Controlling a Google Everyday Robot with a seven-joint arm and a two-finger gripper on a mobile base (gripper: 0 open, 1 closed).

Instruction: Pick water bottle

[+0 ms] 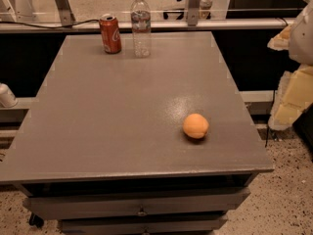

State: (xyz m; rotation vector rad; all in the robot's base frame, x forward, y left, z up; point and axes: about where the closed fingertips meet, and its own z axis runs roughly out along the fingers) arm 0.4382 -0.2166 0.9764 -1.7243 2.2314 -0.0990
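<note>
The water bottle, slim clear plastic with a white cap and a pale label band, stands upright at the far edge of the grey table. It is just right of a red soda can. My gripper shows as pale yellowish-white parts at the right edge of the view. It hangs beyond the table's right side, far from the bottle, and holds nothing that I can see.
An orange fruit lies on the table at the near right. Drawers sit under the tabletop. A railing runs behind the table. A white object sits at the left edge, below table level.
</note>
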